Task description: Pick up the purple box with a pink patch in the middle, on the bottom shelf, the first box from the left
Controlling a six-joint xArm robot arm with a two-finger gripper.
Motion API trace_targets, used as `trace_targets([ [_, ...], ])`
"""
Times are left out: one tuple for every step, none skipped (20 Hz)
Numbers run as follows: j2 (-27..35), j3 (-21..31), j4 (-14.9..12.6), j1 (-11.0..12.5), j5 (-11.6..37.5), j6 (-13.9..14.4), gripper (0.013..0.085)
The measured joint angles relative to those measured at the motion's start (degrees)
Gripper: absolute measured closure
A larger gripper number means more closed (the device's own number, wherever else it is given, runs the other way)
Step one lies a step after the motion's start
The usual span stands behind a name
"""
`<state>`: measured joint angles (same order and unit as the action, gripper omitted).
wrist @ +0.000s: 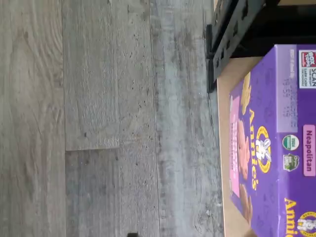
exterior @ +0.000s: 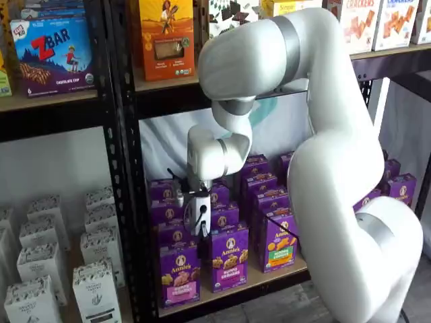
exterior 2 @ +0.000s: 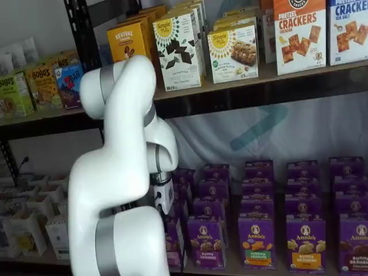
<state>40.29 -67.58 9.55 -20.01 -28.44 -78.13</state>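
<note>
Wrist view looks down close on floor (wrist: 108,118) and purple box (wrist: 276,148); both shelf views face the shelves, sharing the arm (exterior: 323,134).

I am seeing the purple box (wrist: 276,148) running off the wrist view's edge, its small print blurring. In a shelf view the arm (exterior 2: 123,190) is covering that box partly. The gripper's (exterior: 197,217) fingers are not showing clearly anywhere.

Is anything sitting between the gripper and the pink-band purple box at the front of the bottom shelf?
Nothing visible. The gripper hangs just in front of the purple box, which stands at the front edge of the bottom shelf, its front face unobstructed.
</note>
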Motion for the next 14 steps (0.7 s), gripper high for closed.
trace_targets([
  [-0.04,0.29,0.17,0.0,0.99,-0.21,0.013],
  [-0.24,0.97,0.68,0.26,4.02,-1.0,0.013],
  [-0.34,0.92,0.95,0.66,5.36,-1.58,0.013],
  [-0.33,0.5,1.03,1.01,5.59,-1.96,0.013],
  [-0.25,0.01,0.96,1.26,5.45,-2.12,0.013],
  [-0.11,-0.48,0.8,1.51,5.17,-2.19,0.013],
  [0.03,-0.87,0.56,1.66,5.06,-2.13,0.013],
  [0.27,-1.38,0.29,1.81,4.88,-2.02,0.013],
  [0.51,-1.88,0.01,1.92,4.65,-1.86,0.013],
  [0.83,-2.48,-0.24,2.0,4.29,-1.69,0.013],
  [1.1,-2.98,-0.4,2.04,3.95,-1.58,0.013],
  [1.42,-3.53,-0.56,2.09,3.5,-1.46,0.013],
  [1.72,-4.05,-0.59,2.1,3.08,-1.44,0.013],
  [2.0,-4.51,-0.6,2.12,2.72,-1.43,0.013],
])
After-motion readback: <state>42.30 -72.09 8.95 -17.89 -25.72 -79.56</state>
